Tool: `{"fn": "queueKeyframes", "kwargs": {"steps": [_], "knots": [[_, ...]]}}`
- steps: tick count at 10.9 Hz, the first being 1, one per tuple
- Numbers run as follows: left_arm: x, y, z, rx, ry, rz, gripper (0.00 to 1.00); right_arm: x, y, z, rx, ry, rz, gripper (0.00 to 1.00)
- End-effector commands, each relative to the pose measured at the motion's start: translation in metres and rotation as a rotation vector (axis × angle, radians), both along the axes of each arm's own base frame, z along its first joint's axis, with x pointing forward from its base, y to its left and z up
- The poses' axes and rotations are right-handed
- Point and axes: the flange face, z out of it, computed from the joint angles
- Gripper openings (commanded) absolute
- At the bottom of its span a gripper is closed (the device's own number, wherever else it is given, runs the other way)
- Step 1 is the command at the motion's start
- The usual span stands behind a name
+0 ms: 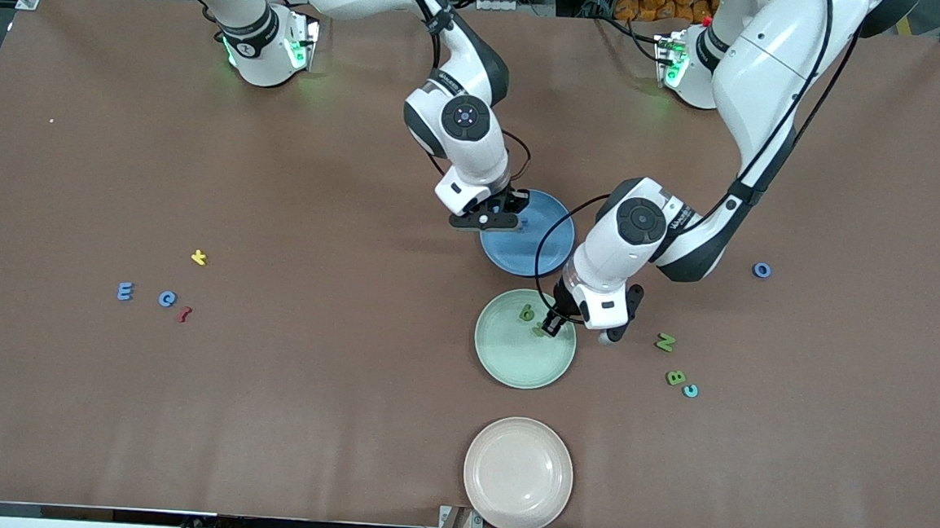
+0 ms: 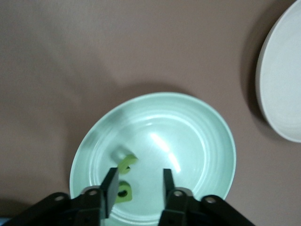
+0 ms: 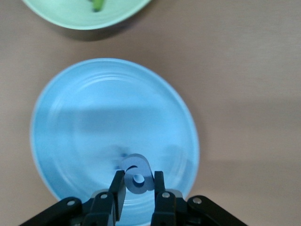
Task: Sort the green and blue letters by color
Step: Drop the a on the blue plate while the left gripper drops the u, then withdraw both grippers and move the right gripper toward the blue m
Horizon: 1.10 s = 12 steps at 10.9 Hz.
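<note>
Letters lie scattered: green B point(image 1: 675, 378) and N point(image 1: 665, 342) nearest, blue E point(image 1: 125, 292) and C point(image 1: 167, 298), blue O point(image 1: 761, 270) farther. Two green letters point(image 2: 125, 163) sit in the green plate point(image 1: 513, 365) under the left gripper point(image 2: 137, 184), fingers parted and empty. Right gripper point(image 3: 138, 181) pinches a blue letter point(image 3: 136, 173) over the blue plate point(image 1: 550, 220)

Three plates point(image 1: 524, 365) in a row; two letters point(image 1: 527, 312) on the middle one.

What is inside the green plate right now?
Two small green letters lie in the green plate, under the open left gripper. Nothing sits between its fingers; the arm covers part of the plate's rim in the front view.
</note>
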Motion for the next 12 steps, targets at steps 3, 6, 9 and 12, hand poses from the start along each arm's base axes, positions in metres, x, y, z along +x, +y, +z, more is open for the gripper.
{"fn": "queueKeyframes", "kwargs": {"steps": [3, 6, 9, 12], "knots": [[0.03, 0.044, 0.002, 0.079, -0.057, -0.029, 1.0, -0.004, 0.019, 0.004, 0.066, 0.021, -0.074, 1.0], [0.038, 0.084, -0.013, 0.165, -0.003, -0.082, 1.0, 0.008, 0.006, 0.01, 0.056, 0.026, -0.082, 1.0], [0.046, 0.139, -0.008, 0.19, 0.029, -0.018, 1.0, 0.042, -0.043, 0.029, 0.005, 0.085, -0.141, 1.0], [0.053, 0.183, -0.008, 0.2, 0.038, 0.016, 1.0, 0.082, -0.1, 0.053, -0.028, 0.112, -0.15, 1.0]]}}
